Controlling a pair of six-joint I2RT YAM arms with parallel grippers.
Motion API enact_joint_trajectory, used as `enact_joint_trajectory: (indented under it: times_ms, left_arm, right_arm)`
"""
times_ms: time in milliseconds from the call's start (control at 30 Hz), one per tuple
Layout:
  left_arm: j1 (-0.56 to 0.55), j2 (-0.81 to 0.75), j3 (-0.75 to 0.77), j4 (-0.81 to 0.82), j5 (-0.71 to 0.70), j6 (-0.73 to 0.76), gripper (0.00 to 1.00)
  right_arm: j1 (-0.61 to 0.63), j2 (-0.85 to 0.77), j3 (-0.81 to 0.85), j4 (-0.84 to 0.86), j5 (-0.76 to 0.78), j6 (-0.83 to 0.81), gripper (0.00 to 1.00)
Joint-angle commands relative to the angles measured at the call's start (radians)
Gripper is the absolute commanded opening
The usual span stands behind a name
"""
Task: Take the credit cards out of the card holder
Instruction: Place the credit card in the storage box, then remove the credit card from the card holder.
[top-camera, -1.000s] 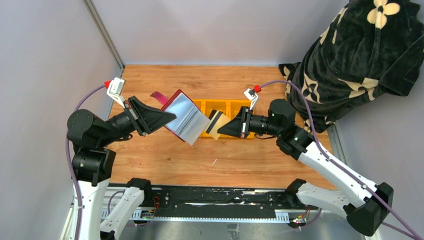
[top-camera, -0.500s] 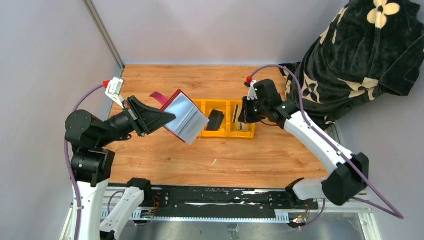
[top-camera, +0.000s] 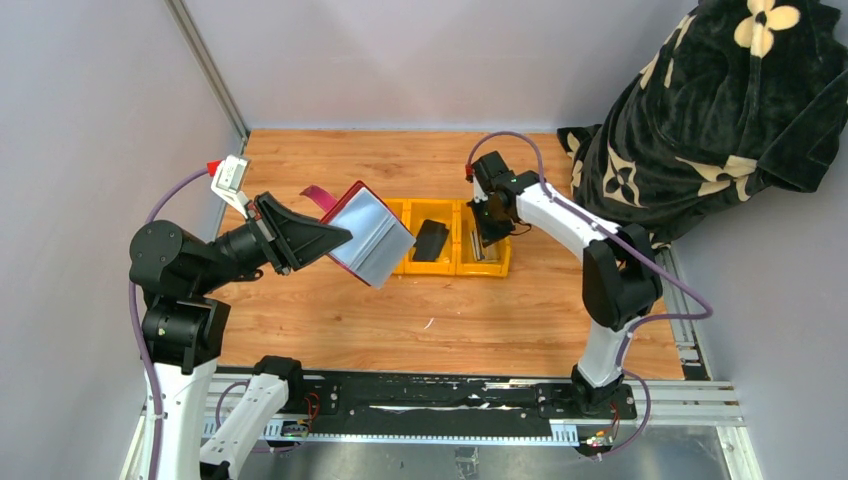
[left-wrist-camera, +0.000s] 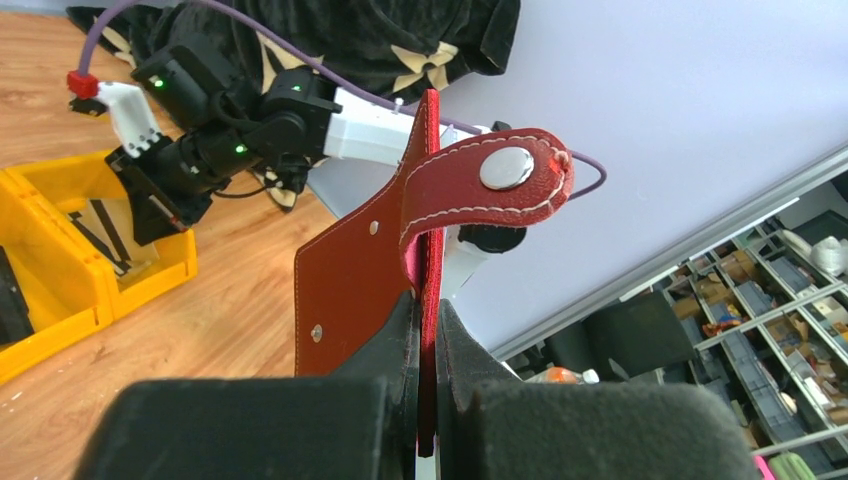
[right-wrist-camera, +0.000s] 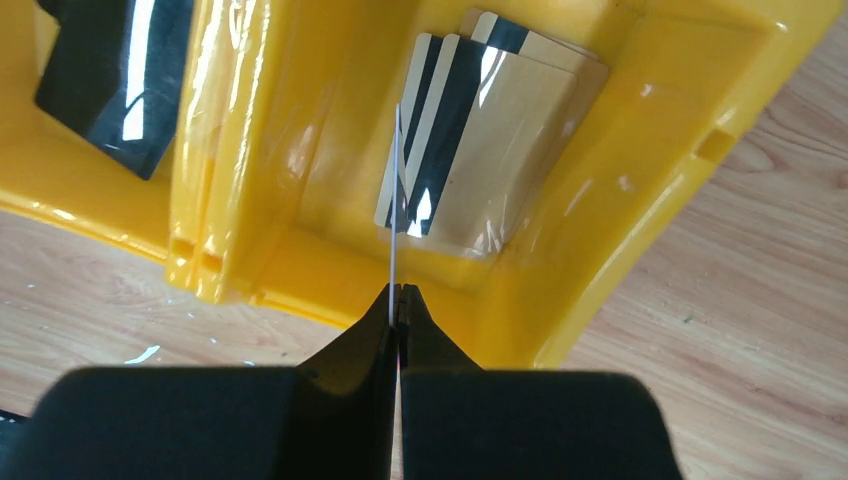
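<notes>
over the right compartment of the glossy yellow tray (right-wrist-camera: 640, 180), the right gripper (right-wrist-camera: 398, 295) pinches a thin stiff card (right-wrist-camera: 396, 200) edge-on above tan-gold striped cards (right-wrist-camera: 500, 130), so release looks like the next move. left of it, the left gripper (left-wrist-camera: 425, 310) clamps the open maroon stitched-leather card holder (left-wrist-camera: 350, 290) aloft; whether its silvery sleeves (top-camera: 375, 240) hide more cards is unclear.

Left, my black-and-white left arm (top-camera: 190, 265) reaches from the table's left edge toward its middle, left gripper (top-camera: 340, 236) clamped on a dark red leather-like card holder (left-wrist-camera: 350, 280). Right, my right arm (top-camera: 570, 215) arches over, wrist down, right gripper (right-wrist-camera: 397, 295) pinching a thin plastic card (right-wrist-camera: 396, 180) edge-on.
</notes>
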Motion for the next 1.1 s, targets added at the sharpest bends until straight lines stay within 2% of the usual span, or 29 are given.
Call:
enact_joint_trajectory:
  times_ms: [0,100,200,467,600,667,767,867,900,1000,1067]
  left_arm:
    - [0.008,-0.008,0.014,0.034,0.022,-0.009,0.00]
    - [0.008,-0.009,0.013,0.035,0.025,-0.009,0.00]
    - [0.008,-0.012,0.012,0.033,0.025,-0.009,0.00]
    - [0.008,-0.012,0.007,0.033,0.023,-0.008,0.00]
    - [0.008,-0.011,0.010,0.031,0.025,-0.006,0.00]
    - [0.008,-0.009,0.012,0.028,0.026,-0.006,0.00]
    - [0.008,-0.011,0.008,0.029,0.027,-0.009,0.00]
    - [0.008,-0.013,0.001,0.039,0.030,-0.021,0.00]
    - [0.008,-0.014,0.000,0.041,0.033,-0.024,0.00]
    - [0.008,-0.011,0.002,0.043,0.040,-0.030,0.00]
    - [0.008,-0.010,0.004,0.043,0.041,-0.032,0.00]
  right_arm:
    - [-0.012,0.070,0.051,-0.056,-0.021,-0.041,0.00]
    - [-0.011,0.102,0.072,-0.071,-0.042,-0.052,0.00]
    - [-0.011,0.087,0.067,-0.068,0.013,-0.047,0.00]
    - [-0.004,-0.092,0.049,-0.022,0.059,-0.012,0.34]
    - [0.008,-0.224,0.077,-0.018,0.029,-0.004,0.39]
    - [0.008,-0.331,0.073,0.020,-0.069,-0.010,0.44]
    - [0.008,-0.474,0.004,0.169,-0.291,-0.022,0.56]
    - [0.009,-0.644,-0.120,0.417,-0.577,0.054,0.65]
    - [0.013,-0.688,-0.187,0.512,-0.622,0.106,0.71]
    - [0.053,-0.795,-0.319,0.781,-0.679,0.203,0.76]
    - [0.093,-0.836,-0.375,0.890,-0.664,0.238,0.77]
